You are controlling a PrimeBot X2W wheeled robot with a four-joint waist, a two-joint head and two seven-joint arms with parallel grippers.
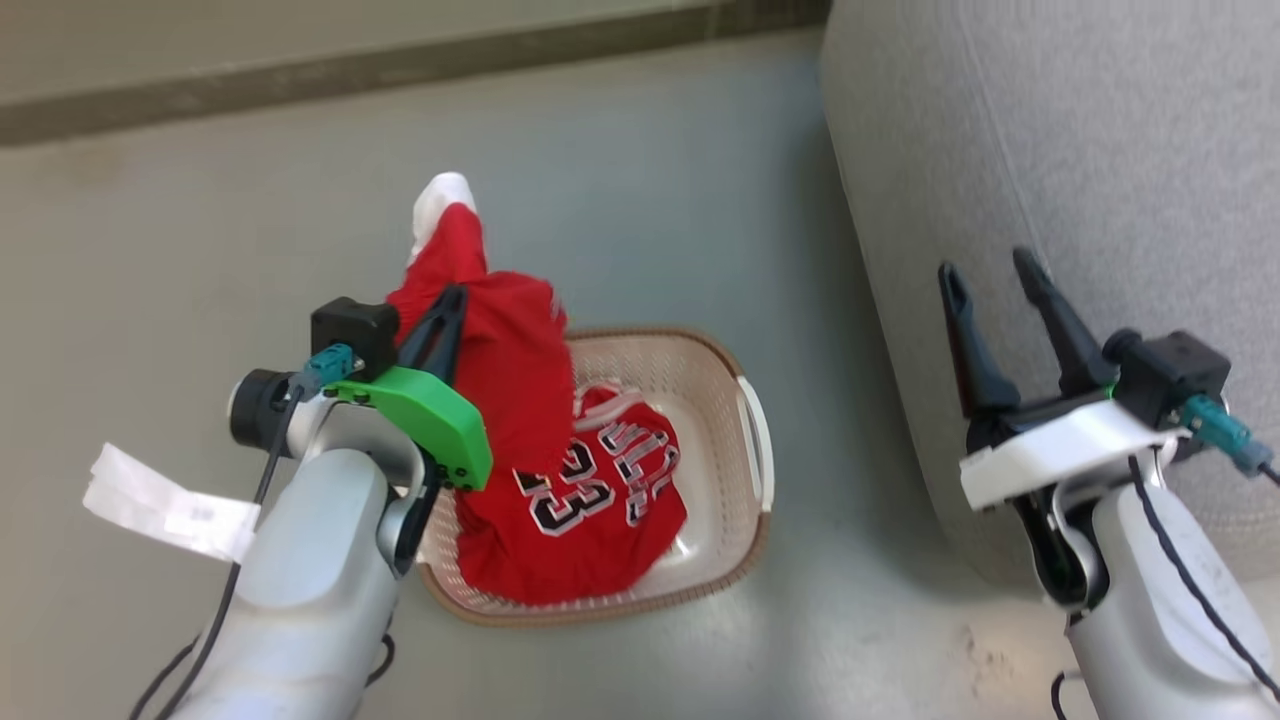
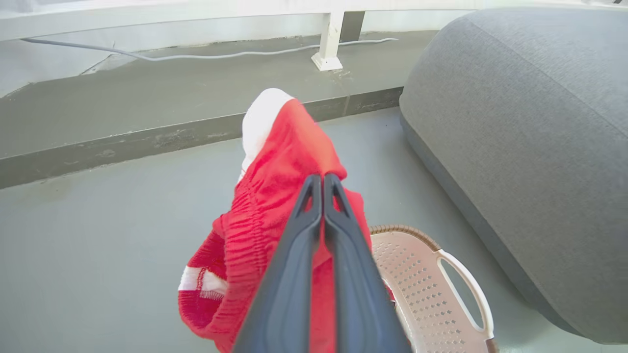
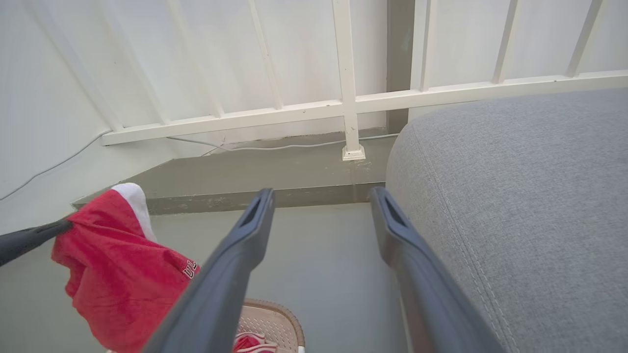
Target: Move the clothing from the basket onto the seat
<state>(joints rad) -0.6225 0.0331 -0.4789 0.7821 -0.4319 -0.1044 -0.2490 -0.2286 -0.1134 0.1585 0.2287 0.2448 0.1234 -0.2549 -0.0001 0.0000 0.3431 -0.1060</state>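
Head view: high, looking steeply down on floor [image 1: 650, 150], basket [image 1: 700, 375] and seat [image 1: 1050, 150] flank, at mid-range. Left wrist view: low, sighting along left gripper [image 2: 322, 179], very near red garment [image 2: 284, 162], facing railing [image 2: 327, 44]. Right wrist view: sighting along right gripper [image 3: 322, 193], on the same heading. Shared by all three: red garment, basket, seat.
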